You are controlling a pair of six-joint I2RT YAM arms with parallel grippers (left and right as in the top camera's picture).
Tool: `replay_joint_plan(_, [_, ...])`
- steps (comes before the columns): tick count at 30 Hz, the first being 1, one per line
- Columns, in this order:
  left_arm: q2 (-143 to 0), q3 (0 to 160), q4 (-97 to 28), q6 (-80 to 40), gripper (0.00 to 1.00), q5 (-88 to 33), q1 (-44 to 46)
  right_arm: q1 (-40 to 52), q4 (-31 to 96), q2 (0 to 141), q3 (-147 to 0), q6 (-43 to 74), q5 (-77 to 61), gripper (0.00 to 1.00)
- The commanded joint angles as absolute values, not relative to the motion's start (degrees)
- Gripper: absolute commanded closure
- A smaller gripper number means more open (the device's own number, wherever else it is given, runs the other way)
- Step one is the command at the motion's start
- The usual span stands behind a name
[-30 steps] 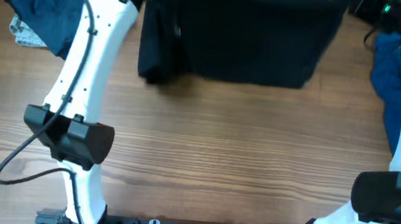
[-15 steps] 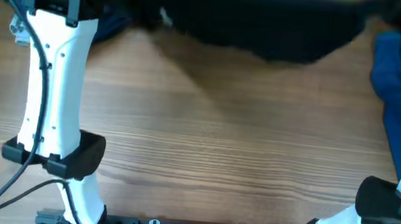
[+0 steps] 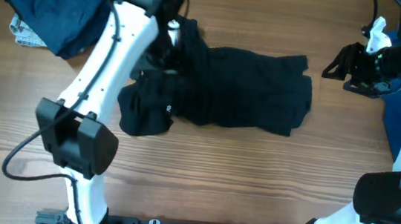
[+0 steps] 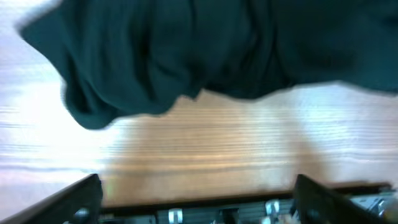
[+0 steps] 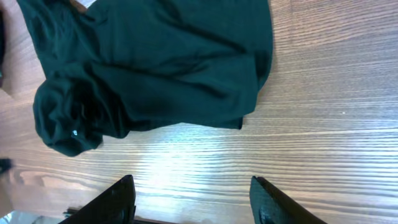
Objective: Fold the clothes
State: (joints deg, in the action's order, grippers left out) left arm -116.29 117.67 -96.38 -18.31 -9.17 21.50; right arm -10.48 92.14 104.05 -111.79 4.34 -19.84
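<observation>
Overhead, the black garment [image 3: 248,87] lies crumpled on the middle of the wooden table [image 3: 252,184], spread wide toward the right and bunched into a thick lump at its lower left end. The right wrist view shows a tiny white label [image 5: 74,132] on that lump. Neither gripper has hold of the fabric. In the left wrist view, the left gripper [image 4: 196,186] hangs above the garment's near edge, its fingers spread wide at the two lower corners with only bare wood between them. The left arm [image 3: 109,58] crosses over the garment's left part. In the right wrist view, the right gripper [image 5: 191,183] is parted and empty, with the garment lying beyond its fingertips. Overhead, it sits just off the garment's right edge, clear of it. A navy garment [image 3: 55,0] is heaped at the far left corner on a pale patterned cloth [image 3: 21,31]. A royal blue garment [image 3: 390,102] lies along the right edge.
</observation>
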Motion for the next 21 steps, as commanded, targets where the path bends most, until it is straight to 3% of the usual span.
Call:
replay_joint_plan(1, [-116.2,114.2,-96.5,-18.3,0.00,-10.0,26.7,-10.3,91.7,104.6,-111.7,3.0,-18.9,0.39])
replay_joint_plan(7, [-116.4,113.9,-91.8,-21.5,0.00,-1.3,30.3,-10.3,82.6,104.6,-109.2,4.7,-19.1,0.28])
replay_joint_plan(14, [-116.8,106.8,-83.8,-22.0,0.00,2.1,25.1,-10.3,75.9,104.7,-103.3,7.6,-19.1,0.27])
replay_joint_plan(21, [-117.5,104.9,-71.0,-2.5,0.07,2.8,24.6,-10.3,71.6,104.7,-100.8,9.5,-19.7,0.27])
